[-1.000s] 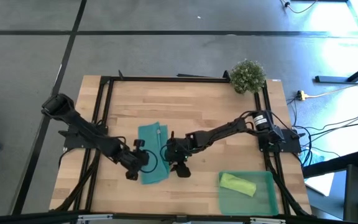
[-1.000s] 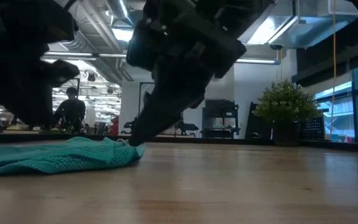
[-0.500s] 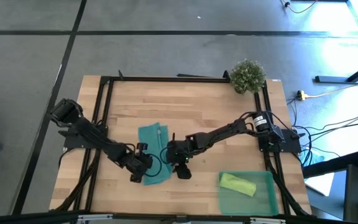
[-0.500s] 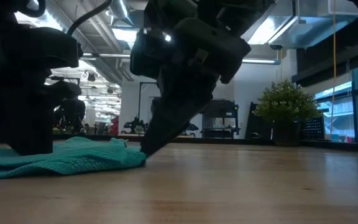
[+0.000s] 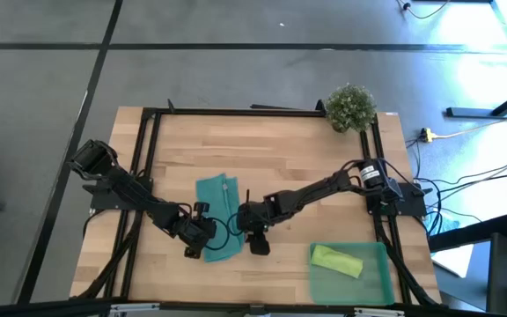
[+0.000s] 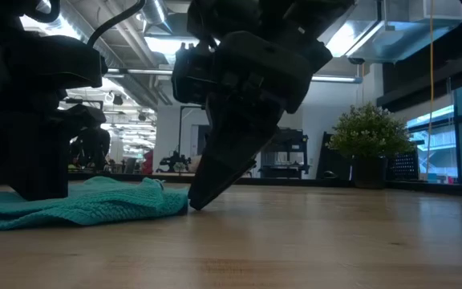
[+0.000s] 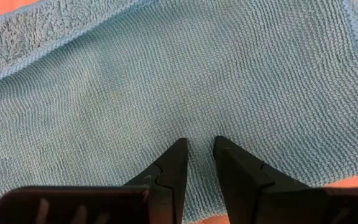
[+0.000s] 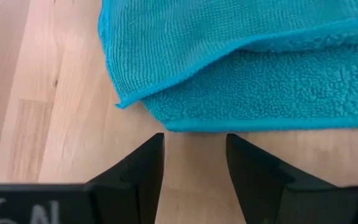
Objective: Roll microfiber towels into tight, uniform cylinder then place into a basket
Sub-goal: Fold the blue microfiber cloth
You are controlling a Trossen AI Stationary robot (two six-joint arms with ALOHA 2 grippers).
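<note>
The left gripper (image 7: 197, 144) presses its tips down on the teal towel (image 5: 217, 222), jaws parted by only a narrow slit and nothing pinched between them. The right gripper (image 8: 194, 140) sits just off the towel's edge, its fingers (image 8: 143, 163) apart over bare table (image 5: 280, 150), holding nothing; the towel's folded corner lies just ahead of them. The towel lies flat just left of the table's centre, between the two grippers. To the right, the lime towel (image 5: 336, 259) rests rolled inside the basket (image 5: 382, 280). A plant (image 5: 351, 106) stands at the far right corner.
</note>
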